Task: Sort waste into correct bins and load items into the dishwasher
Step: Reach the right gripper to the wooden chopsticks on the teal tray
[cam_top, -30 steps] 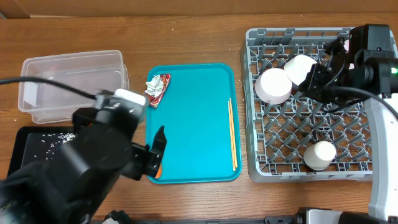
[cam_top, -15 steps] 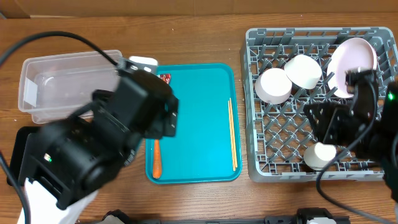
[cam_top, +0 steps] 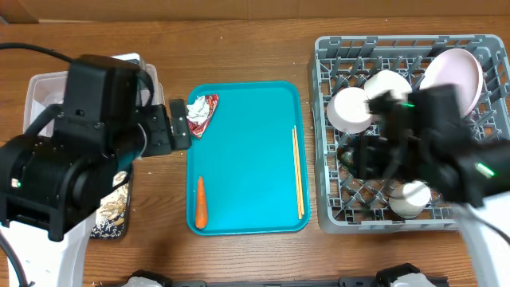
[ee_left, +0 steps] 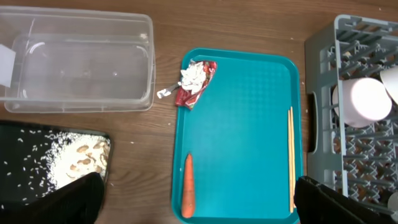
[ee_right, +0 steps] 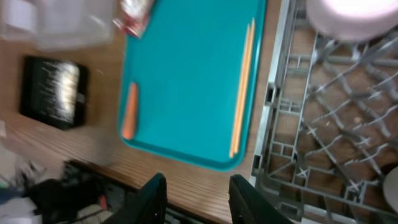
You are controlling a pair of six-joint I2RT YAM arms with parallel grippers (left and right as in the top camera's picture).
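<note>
The pink plate [cam_top: 456, 76] now stands in the grey rack [cam_top: 335, 215], right of the teal tray [cam_top: 247, 159]; the right pincer [ee_right: 199, 193], half open and empty, has let it go. The left pincer [ee_left: 199, 202], wide open, has moved to this tray's left edge, uncovering the carrot [cam_top: 201, 201]

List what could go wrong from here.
1. The wrapper lies over the left rim of the teal tray, with tissue trailing onto the table; a grab may leave shreds behind.
2. The chopsticks lie flat close to the tray's right rim; a pinch may catch only one.
</note>
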